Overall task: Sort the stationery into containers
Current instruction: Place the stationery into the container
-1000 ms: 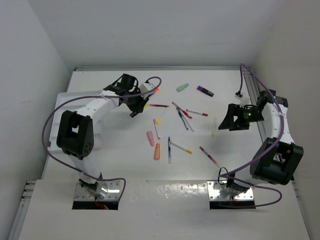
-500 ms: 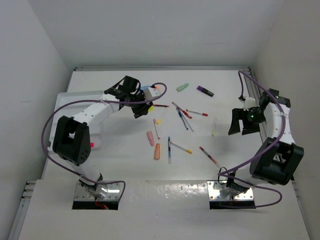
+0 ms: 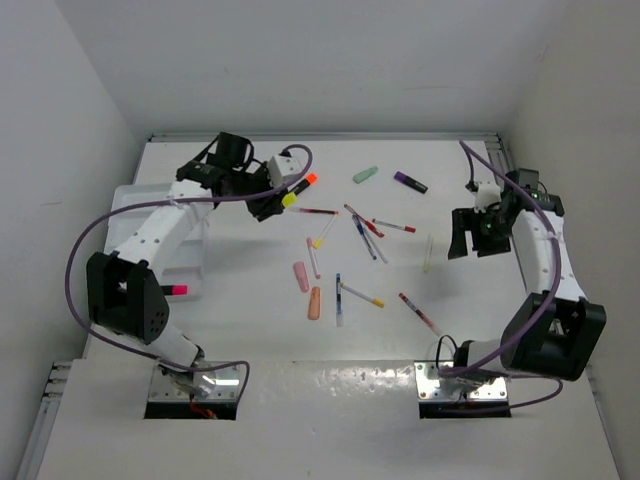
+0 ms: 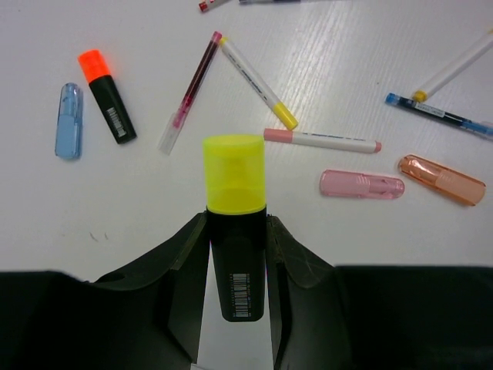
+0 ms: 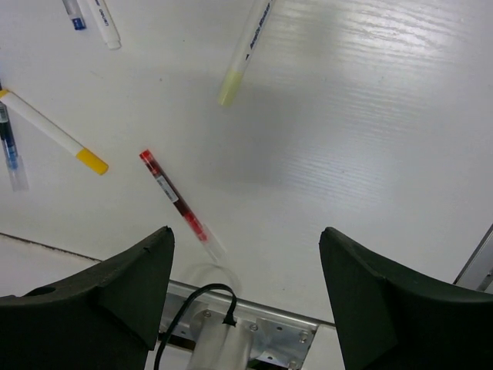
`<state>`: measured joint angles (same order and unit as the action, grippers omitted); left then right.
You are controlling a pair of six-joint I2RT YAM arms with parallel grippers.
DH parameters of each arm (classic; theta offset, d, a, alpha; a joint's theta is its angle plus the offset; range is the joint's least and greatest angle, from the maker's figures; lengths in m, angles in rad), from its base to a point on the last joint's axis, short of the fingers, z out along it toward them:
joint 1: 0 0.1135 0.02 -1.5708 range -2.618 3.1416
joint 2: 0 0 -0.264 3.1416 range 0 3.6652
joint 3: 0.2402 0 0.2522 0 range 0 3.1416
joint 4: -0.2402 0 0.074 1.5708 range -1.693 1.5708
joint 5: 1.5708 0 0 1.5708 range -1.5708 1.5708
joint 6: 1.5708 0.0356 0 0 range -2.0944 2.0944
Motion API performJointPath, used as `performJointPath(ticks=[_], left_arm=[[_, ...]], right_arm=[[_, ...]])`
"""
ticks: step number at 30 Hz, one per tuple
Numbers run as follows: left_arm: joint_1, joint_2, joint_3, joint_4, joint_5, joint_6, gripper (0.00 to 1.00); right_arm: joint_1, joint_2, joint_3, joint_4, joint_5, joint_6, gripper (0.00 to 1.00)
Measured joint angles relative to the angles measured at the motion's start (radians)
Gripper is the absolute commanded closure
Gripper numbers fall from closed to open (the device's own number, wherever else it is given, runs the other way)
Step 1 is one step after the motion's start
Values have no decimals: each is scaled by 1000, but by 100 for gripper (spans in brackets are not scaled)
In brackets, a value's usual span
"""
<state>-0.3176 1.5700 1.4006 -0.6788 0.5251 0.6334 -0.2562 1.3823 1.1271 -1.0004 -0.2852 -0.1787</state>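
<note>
Left wrist view: your left gripper [image 4: 235,225] is clamped on a yellow-capped highlighter [image 4: 234,176]. Its black body sits between the jaws, its cap pokes out front, and it is lifted off the table [image 4: 370,62]. Below it lie a pink highlighter [image 4: 362,185] and an orange highlighter [image 4: 441,169]. Off to one side is an orange-capped highlighter [image 4: 108,96], just beside a blue highlighter [image 4: 68,121].

Where is that against the tray?

Top view now: the tray [image 3: 125,193] sits at the table's left edge. Your left gripper hangs near its far right corner, over the table and not over the tray. One pink item [image 3: 173,290] lies in the tray's near part; I cannot tell which compartment.

And my right arm?

Your right gripper [image 5: 245,235] has its jaws wide apart with nothing between them, raised above the table. Under it you have a red pen [image 5: 176,202] and a pale pen [image 5: 245,54] with a yellowish tip, both well apart from the tray.
</note>
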Motion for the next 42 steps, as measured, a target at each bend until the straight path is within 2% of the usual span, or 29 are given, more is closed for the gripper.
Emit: performJointPath(ticks=[10, 17, 22, 30, 42], left_arm=[[171, -100, 93, -263, 125, 178, 100], [268, -173, 85, -465, 131, 370, 100], [384, -184, 26, -562, 120, 505, 100], [516, -191, -69, -615, 37, 723, 100], [655, -192, -239, -615, -190, 1105, 100]], right_arm=[[-2, -171, -178, 31, -28, -7, 25], [-2, -157, -188, 28, -69, -30, 25], [-2, -128, -188, 28, -85, -35, 25], [3, -45, -162, 25, -97, -23, 26], [47, 19, -152, 28, -101, -3, 26]])
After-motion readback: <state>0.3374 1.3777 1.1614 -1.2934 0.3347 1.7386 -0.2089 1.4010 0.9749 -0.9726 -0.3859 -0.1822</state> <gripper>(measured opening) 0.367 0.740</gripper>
